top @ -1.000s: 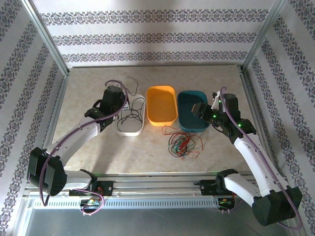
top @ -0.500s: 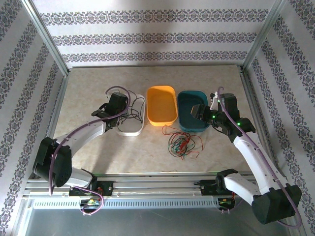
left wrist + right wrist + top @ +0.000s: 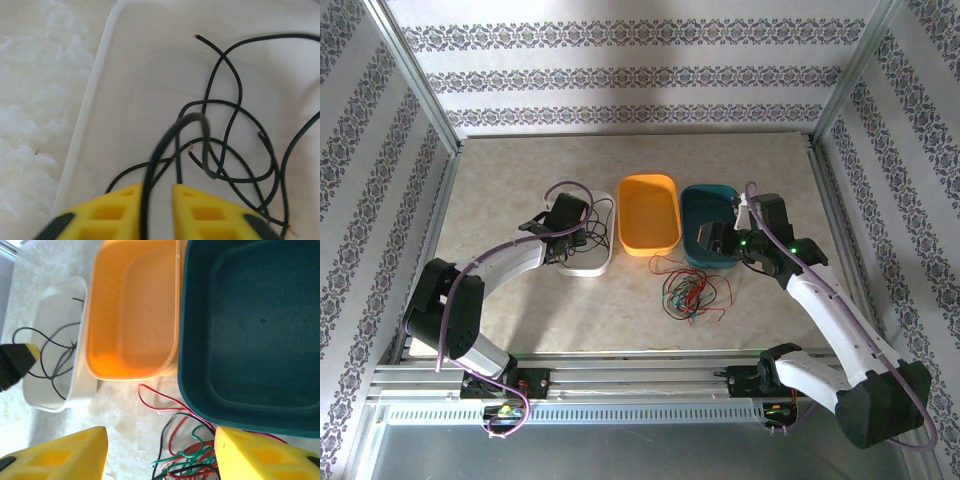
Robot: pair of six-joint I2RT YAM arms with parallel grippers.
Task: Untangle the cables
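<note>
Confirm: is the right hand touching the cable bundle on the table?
Apart. Top external view: the right hand hangs over the teal tub, whose near rim separates it from the cable bundle.

left hand (image 3: pixel 157 189) low, jaws narrowly parted, right hand (image 3: pixel 160 436) higher, jaws spread wide

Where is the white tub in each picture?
Top external: the white tub sits left of centre, beside the orange tub.
Left wrist: its rim runs up the left side.
Right wrist: the tub is at the left edge.
Shared landmark: the black cables lying inside it.
</note>
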